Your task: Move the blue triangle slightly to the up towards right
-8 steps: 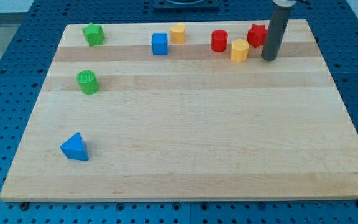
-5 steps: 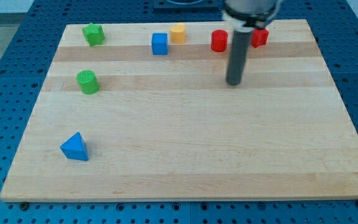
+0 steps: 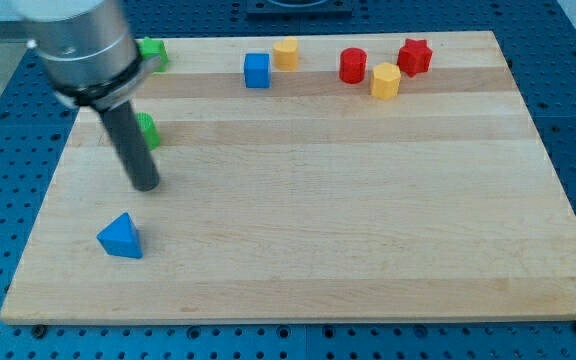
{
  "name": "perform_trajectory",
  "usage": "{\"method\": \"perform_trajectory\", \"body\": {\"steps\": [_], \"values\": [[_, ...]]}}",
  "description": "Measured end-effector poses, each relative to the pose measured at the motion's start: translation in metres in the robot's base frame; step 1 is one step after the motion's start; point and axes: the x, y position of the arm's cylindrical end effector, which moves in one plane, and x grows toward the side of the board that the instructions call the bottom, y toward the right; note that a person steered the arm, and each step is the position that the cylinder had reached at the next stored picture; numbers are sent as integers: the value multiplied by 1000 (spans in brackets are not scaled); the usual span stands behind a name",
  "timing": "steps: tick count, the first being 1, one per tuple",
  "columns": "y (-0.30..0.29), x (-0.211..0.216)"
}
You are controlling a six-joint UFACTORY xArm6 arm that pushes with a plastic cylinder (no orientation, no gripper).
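The blue triangle (image 3: 120, 237) lies on the wooden board (image 3: 368, 220) near its lower left corner. My tip (image 3: 146, 184) is on the board just above and slightly right of the triangle, with a small gap between them. The rod rises up and to the left and hides part of the green cylinder (image 3: 149, 131) and part of the green star (image 3: 153, 50).
Along the board's top edge stand a blue cube (image 3: 257, 70), a yellow heart (image 3: 286, 52), a red cylinder (image 3: 353, 65), a yellow hexagonal block (image 3: 385, 81) and a red star (image 3: 414, 56).
My tip has swept from the board's upper right, across the middle, to the left side just above the blue triangle. No block has moved.
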Motion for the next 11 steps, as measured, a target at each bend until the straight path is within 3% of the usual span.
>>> {"method": "perform_trajectory", "body": {"steps": [2, 3, 9, 11], "values": [[-60, 51], [-59, 72], [113, 79], [158, 53]]}}
